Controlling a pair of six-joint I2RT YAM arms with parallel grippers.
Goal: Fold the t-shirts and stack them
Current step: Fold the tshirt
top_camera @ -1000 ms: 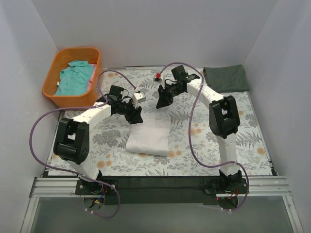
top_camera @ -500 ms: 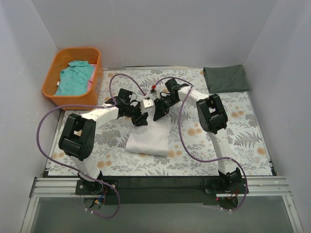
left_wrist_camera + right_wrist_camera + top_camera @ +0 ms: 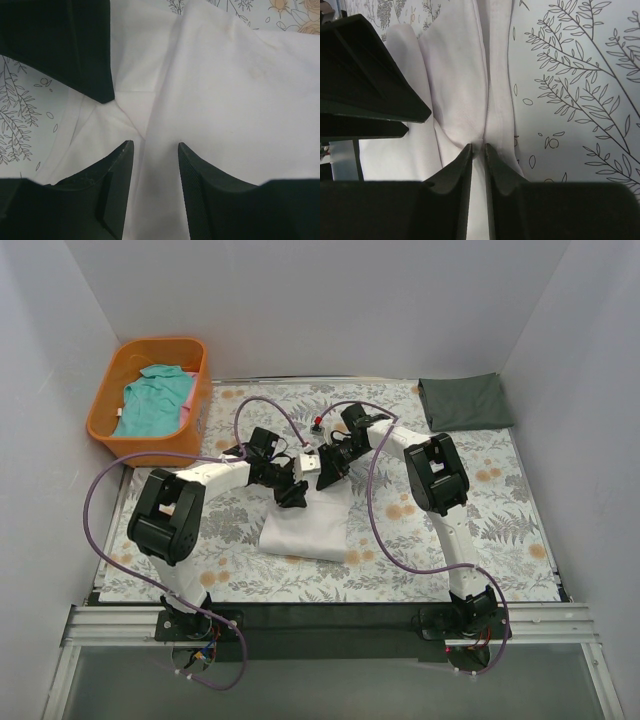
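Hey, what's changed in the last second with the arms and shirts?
Both grippers moved inward and down: the left gripper and right gripper now meet at the far edge of the white t-shirt. No clear grasp or release. All the shirts, including the dark t-shirt and the teal t-shirt in its orange basket, lie as before.

white shirt [image 3: 305, 525], dark shirt [image 3: 465, 402] on table [image 3: 500, 525]

Both the left arm [image 3: 215, 475] and right arm [image 3: 400, 435] are glossy white shells with chunky black joint housings, a purple cable [image 3: 86, 512] looping off each, and all-black grippers, left [image 3: 292, 492] and right [image 3: 328, 472], with ribbed wedge-shaped fingers [image 3: 210, 185] and a white camera block [image 3: 310, 460] right behind the left one.
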